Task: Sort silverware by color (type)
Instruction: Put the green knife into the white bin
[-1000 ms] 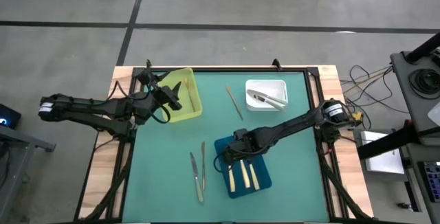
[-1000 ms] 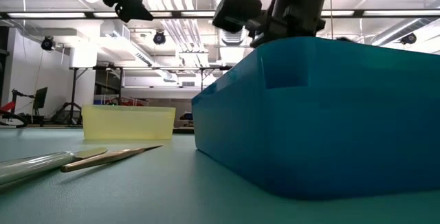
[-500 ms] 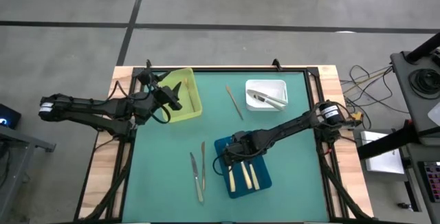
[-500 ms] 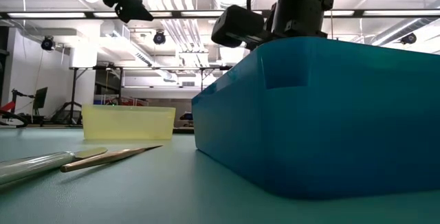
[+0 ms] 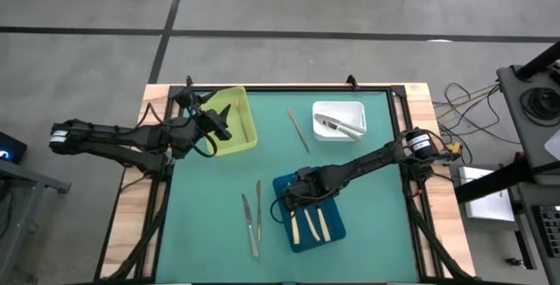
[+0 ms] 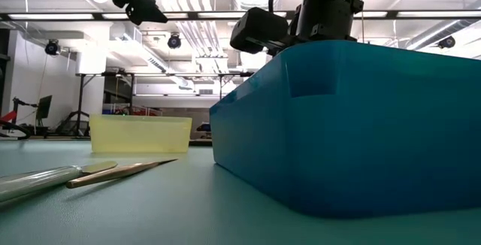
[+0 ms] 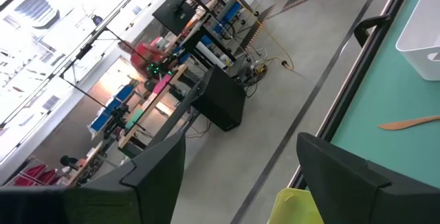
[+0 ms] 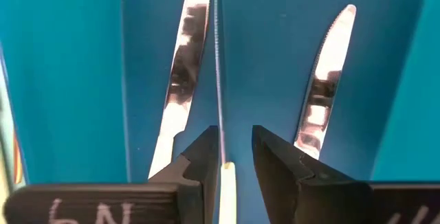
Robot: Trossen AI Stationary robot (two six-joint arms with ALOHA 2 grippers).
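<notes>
Compared with the frame one second earlier, right gripper (image 5: 298, 199) has sunk slightly lower over the blue tray (image 5: 336, 226) and its fingers (image 8: 203, 157) have parted a little; nothing else has shifted. Right wrist view: the fingers stand narrowly apart astride a cream-handled knife (image 8: 221, 114) resting on edge in the tray, whether touching it cannot be told, with two more knives of that kind (image 8: 180, 73) (image 8: 323, 73) lying flat on either side. High view: three cream handles (image 5: 309, 224) side by side in the blue tray, at the table's near centre. Left gripper (image 5: 222, 128), fingers spread wide and empty, hangs over the yellow tray (image 5: 247, 126) at far left. White tray (image 5: 359, 108) at far right holds silver-grey pieces (image 5: 338, 126). Loose on the green mat: a gold-copper utensil (image 5: 298, 130) between the yellow and white trays, and two slim utensils (image 5: 254, 213) just left of the blue tray
</notes>
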